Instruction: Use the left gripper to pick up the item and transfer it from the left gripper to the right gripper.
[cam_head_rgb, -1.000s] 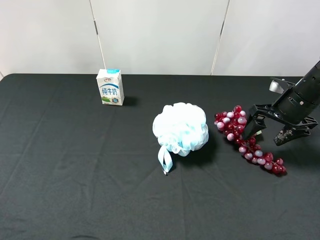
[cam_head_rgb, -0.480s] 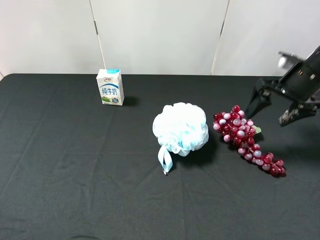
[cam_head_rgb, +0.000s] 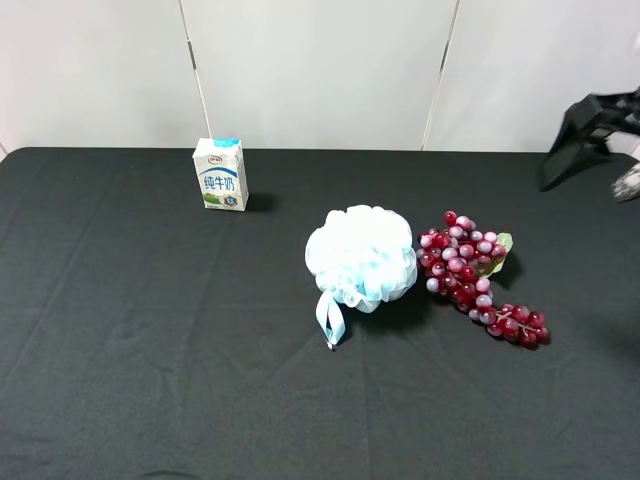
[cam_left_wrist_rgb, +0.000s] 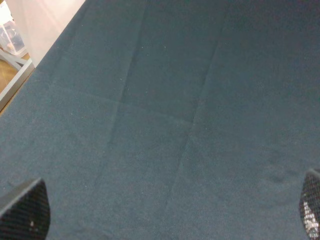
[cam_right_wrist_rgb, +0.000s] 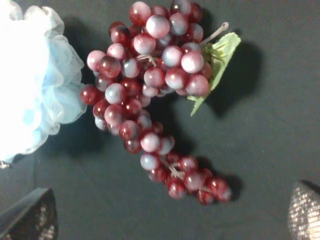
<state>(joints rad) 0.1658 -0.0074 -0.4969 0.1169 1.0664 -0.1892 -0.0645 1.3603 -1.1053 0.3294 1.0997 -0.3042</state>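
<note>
Right hand (cam_head_rgb: 598, 152) open — grapes (cam_head_rgb: 468, 270) lie diagonally, leaf (cam_head_rgb: 499, 246) toward wall.

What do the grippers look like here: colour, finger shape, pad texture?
Only jaw tips show in the wrist views. The left gripper has dark rounded fingertips with a fine mesh-like textured face. The right gripper has the same kind of dark, grid-textured fingertips. In the overhead view the right one appears as angular black fingers at the frame's edge; no cables or markings can be made out.
</note>
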